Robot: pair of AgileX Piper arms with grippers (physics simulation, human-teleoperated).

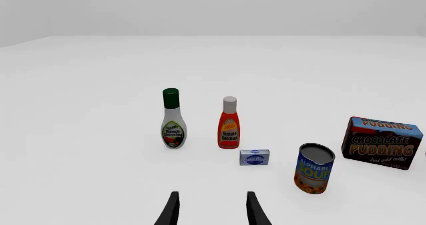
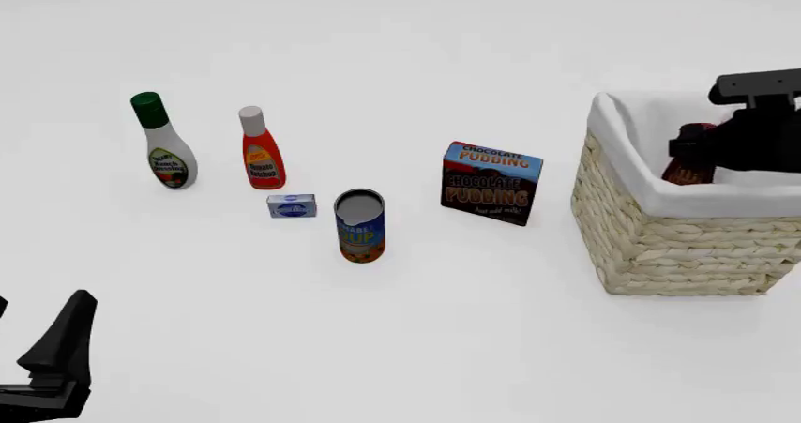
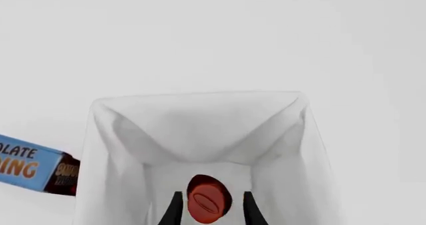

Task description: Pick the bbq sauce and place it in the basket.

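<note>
The bbq sauce, a small dark brown-red bottle, leans tilted inside the woven basket at the right of the table. In the right wrist view its red cap faces the camera, deep within the basket's white cloth lining. My right gripper reaches down into the basket. Its fingers stand on either side of the cap, a thin white gap showing on each side, so it is open. My left gripper rests open and holds nothing at the near left corner.
Left of the basket stand a chocolate pudding box, a soup can and a small blue-and-white box. Further left are a ketchup bottle with a white cap and a green-capped white dressing bottle.
</note>
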